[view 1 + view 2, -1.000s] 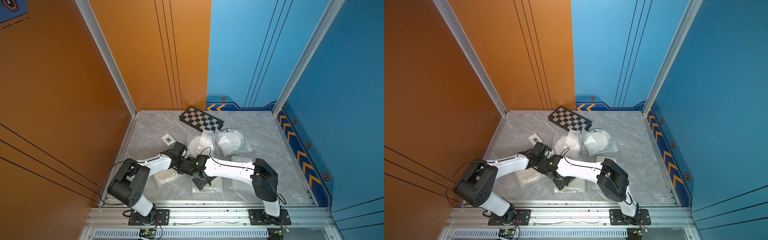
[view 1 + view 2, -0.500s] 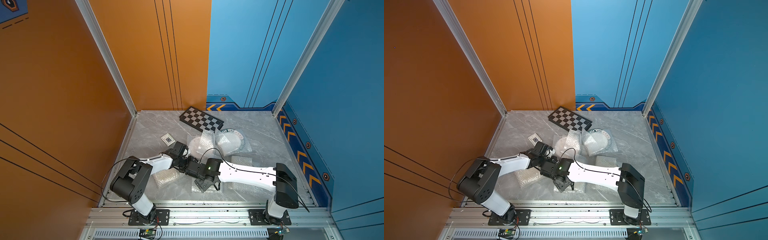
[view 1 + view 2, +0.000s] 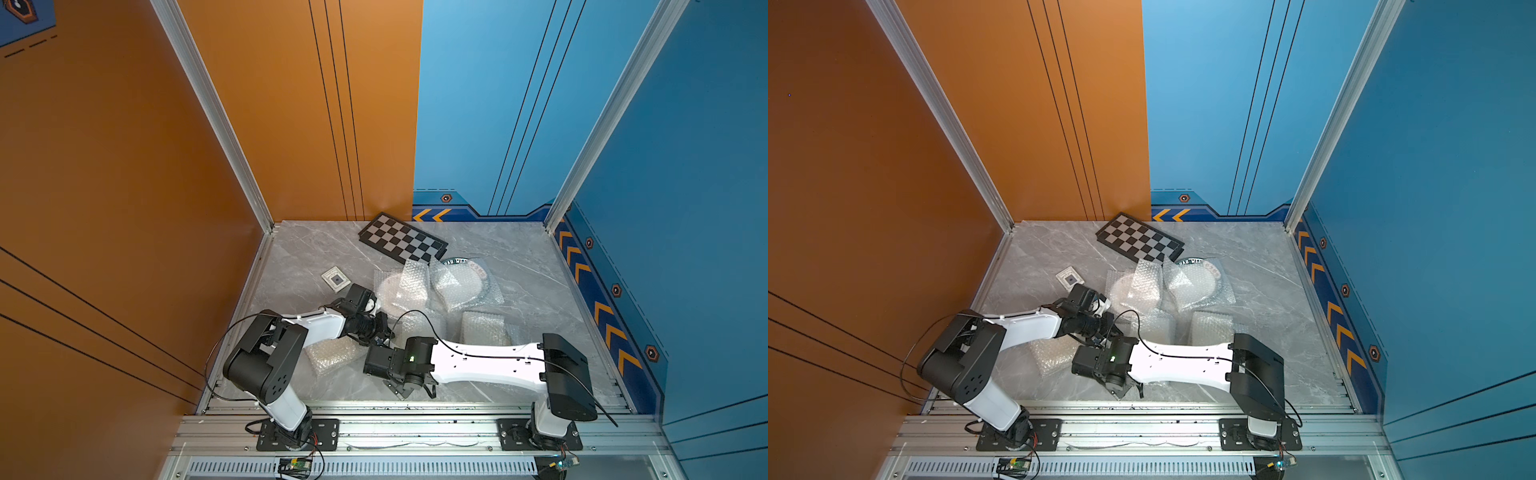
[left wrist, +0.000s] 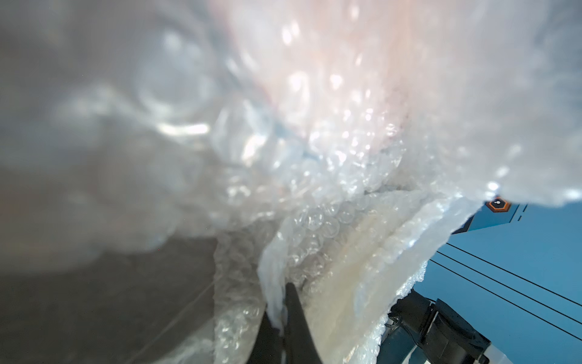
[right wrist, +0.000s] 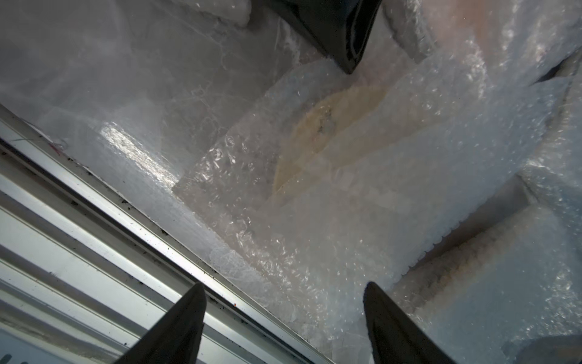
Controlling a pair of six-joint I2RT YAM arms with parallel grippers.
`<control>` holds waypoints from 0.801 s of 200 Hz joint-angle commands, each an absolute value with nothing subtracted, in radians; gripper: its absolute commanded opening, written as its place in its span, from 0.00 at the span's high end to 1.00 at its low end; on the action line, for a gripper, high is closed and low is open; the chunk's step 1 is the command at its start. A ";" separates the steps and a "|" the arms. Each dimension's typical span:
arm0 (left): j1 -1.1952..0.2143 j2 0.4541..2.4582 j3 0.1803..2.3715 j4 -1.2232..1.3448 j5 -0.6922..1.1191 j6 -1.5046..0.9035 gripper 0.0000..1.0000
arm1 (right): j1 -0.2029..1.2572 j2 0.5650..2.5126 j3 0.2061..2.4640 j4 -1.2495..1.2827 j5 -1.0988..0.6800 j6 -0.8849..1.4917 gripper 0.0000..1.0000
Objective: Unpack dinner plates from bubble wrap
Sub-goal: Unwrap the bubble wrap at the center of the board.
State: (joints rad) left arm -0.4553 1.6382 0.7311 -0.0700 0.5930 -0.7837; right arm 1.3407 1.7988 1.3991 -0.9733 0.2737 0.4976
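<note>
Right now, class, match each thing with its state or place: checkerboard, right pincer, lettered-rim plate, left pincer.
Things:
1. checkerboard
2. right pincer
3. lettered-rim plate
4. left pincer

States or places:
a. shut on bubble wrap
b. partly covered by bubble wrap
c. farthest back
d. open, holding nothing

Pairs: 1-c; 2-d; 3-b; 4-a

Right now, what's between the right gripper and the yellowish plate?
Only bubble wrap, seen in the right wrist view: it fills the stretch from the open right gripper to the plate and covers the plate too.
</note>
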 commanded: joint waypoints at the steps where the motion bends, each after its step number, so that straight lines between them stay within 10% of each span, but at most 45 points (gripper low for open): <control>1: -0.449 1.628 0.713 -0.076 0.616 -0.792 0.99 | 1.335 1.825 1.387 -0.955 0.327 0.506 0.22; 160: -0.454 1.629 0.706 -0.074 0.625 -0.796 0.99 | 1.333 1.873 1.348 -0.928 0.402 0.505 0.32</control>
State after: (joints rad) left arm -0.4553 1.6382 0.7204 -0.0669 0.6041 -0.7944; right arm 1.3407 1.8706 1.3647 -0.9237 0.3450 0.4973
